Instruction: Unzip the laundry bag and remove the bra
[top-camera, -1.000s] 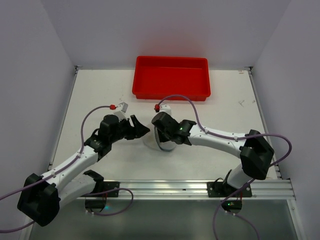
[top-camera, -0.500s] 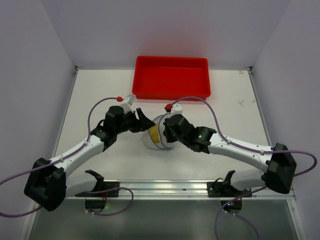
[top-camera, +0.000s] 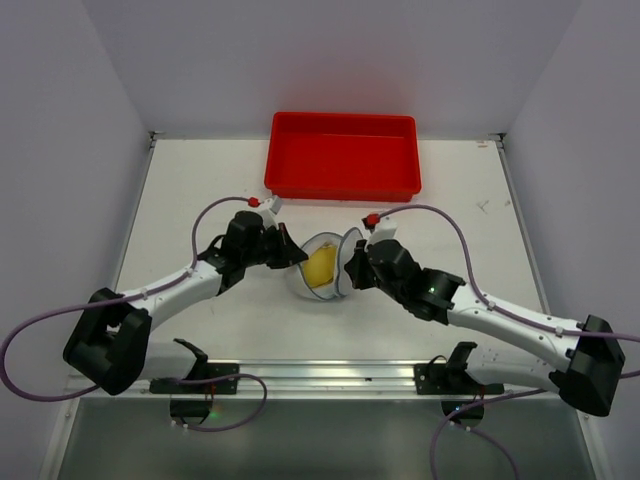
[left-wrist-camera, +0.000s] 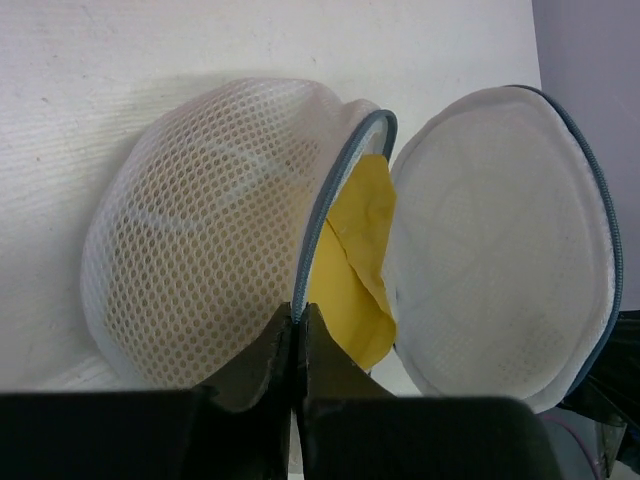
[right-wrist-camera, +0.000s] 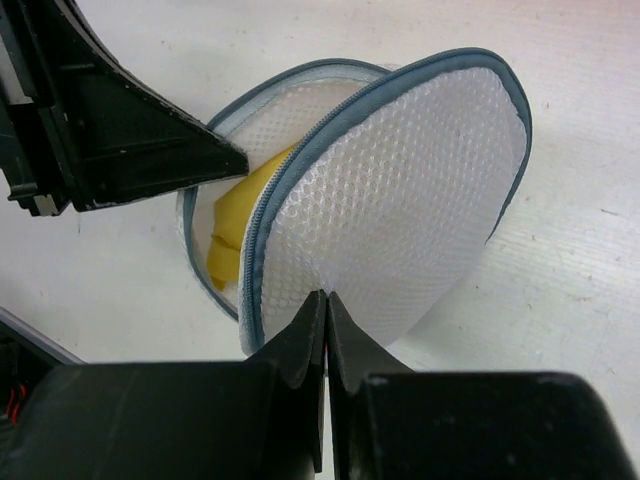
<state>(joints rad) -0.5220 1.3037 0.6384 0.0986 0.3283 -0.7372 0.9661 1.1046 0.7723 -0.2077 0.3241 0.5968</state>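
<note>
The laundry bag (top-camera: 308, 250), a white mesh clamshell with a grey zipper rim, sits mid-table with its two halves spread apart. A yellow bra (top-camera: 320, 268) shows in the gap between them. My left gripper (left-wrist-camera: 297, 318) is shut on the zipper rim of the left half (left-wrist-camera: 200, 230), the bra (left-wrist-camera: 355, 270) just right of its tips. My right gripper (right-wrist-camera: 325, 297) is shut on the mesh of the right half (right-wrist-camera: 400, 190), which stands tilted up. In the top view the left gripper (top-camera: 296, 258) and right gripper (top-camera: 352, 268) flank the bag.
A red tray (top-camera: 340, 188) stands at the back of the table behind the bag. A metal rail (top-camera: 330, 375) runs along the near edge between the arm bases. Grey walls close in both sides.
The left gripper has closed on the rim of the left half. The right arm has drawn its half to the right, so the bag now gapes and the yellow bra shows.
</note>
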